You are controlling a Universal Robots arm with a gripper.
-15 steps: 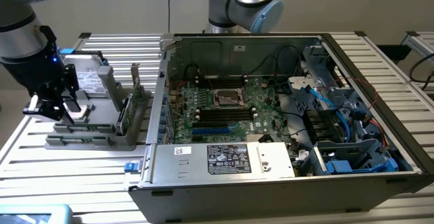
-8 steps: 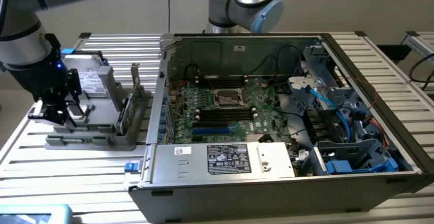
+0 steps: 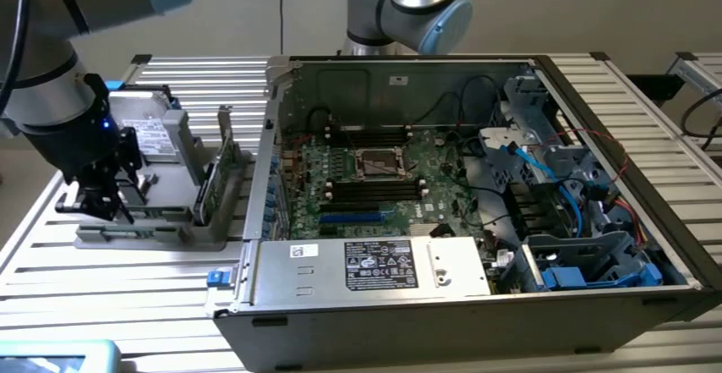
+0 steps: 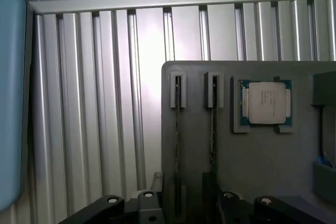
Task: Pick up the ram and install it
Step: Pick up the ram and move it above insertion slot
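Note:
Two thin ram sticks stand edge-on in slots of a grey parts holder (image 4: 262,171); one ram stick (image 4: 177,129) lies in line with the gap between my fingers, and the other (image 4: 212,129) is beside it. My gripper (image 4: 184,195) hangs just above the holder, open, with its dark fingers (image 4: 157,190) apart on either side of the first stick and not touching it. In the exterior view, my gripper (image 3: 104,211) is over the near end of the holder (image 3: 152,236), at the exterior view's left, beside the open computer case (image 3: 451,305). Black memory slots (image 3: 373,192) run across the motherboard (image 3: 429,157).
A processor chip (image 4: 265,103) lies in a recess of the holder. A dark card (image 3: 209,189) stands upright at the holder's case-side edge, and a drive (image 3: 152,132) sits behind it. A power supply (image 3: 373,265), blue cables (image 3: 525,166) and a drive cage (image 3: 587,263) crowd the case. A slatted aluminium table (image 3: 135,288) carries everything.

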